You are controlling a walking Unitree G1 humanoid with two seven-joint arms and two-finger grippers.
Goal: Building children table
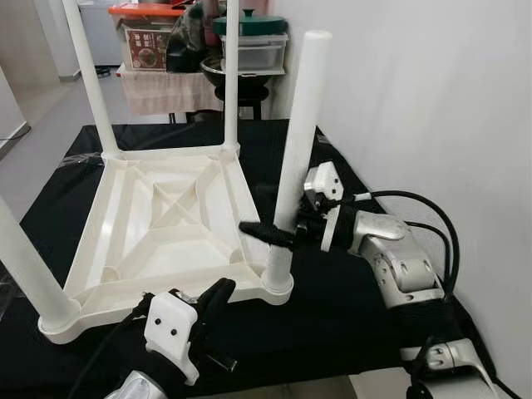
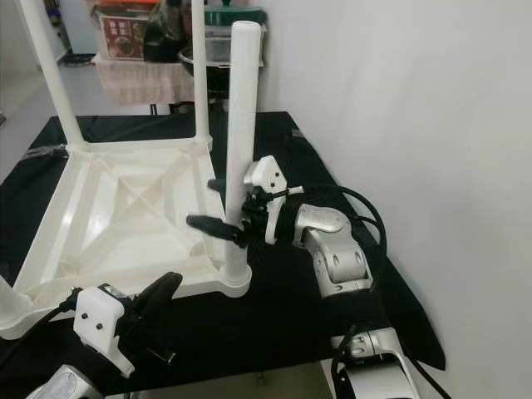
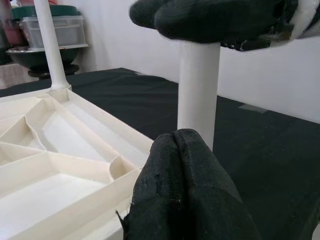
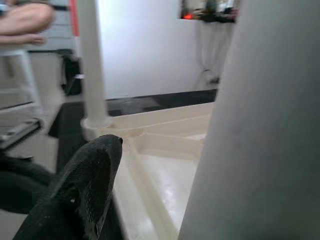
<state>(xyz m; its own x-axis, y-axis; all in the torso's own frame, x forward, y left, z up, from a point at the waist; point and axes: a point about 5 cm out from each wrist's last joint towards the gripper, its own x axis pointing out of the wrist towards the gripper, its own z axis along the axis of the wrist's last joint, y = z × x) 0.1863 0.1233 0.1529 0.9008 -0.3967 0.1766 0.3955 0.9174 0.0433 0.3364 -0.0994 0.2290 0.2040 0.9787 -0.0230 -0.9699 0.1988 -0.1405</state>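
A white plastic table top lies upside down on a black cloth. Legs stand at its corners: far left, far right, near left. The near right leg stands upright in its corner socket. My right gripper reaches in from the right at about the leg's lower third. It is open, one finger in front of the leg and the other behind. My left gripper is shut with nothing in it, low by the top's near edge, just left of that socket.
A white wall runs close along the right of the cloth. Behind the table stand a red-lidded box and clear containers with a green lid. The cloth's near edge lies just below my arms.
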